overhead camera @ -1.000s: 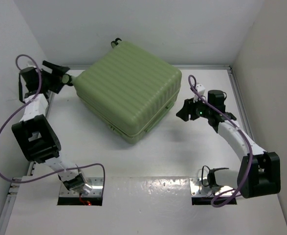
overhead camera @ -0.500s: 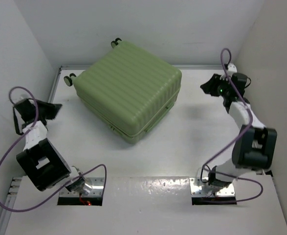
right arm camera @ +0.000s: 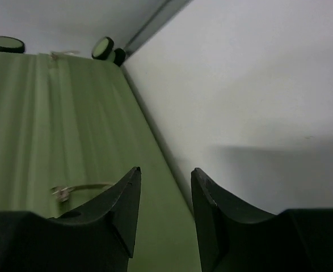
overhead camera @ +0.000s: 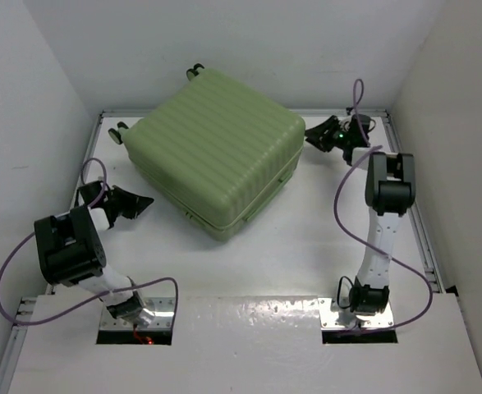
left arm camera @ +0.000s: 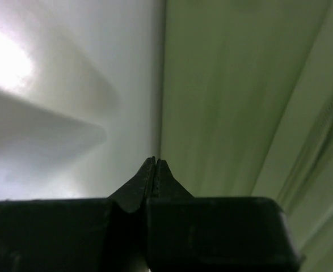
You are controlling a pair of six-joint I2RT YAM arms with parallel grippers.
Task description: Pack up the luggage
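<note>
The white worktop (overhead camera: 306, 246) carries the large pale green ribbed hard-shell suitcase (overhead camera: 216, 152), which lies flat and closed toward the far side. It has not shifted in the last second. Both arms have. The left arm has drawn back from the suitcase's far left corner, by the small black wheels (overhead camera: 119, 131), and now sits low off its near left side. The right arm has swung from the suitcase's right side up to its far right corner. The left pincer (overhead camera: 144, 200) is pressed together on nothing, its tips aimed at the shell's left wall, close but apparently short of touching. The right pincer (overhead camera: 309, 135) is spread partway with nothing between its jaws, just beside the corner; whether it touches I cannot tell. In the right wrist view a thin pale zipper pull (right arm camera: 70, 190) lies on the shell near that pincer. This repositioning looks like preparation to work the closure, so packing seems barely begun.
</note>
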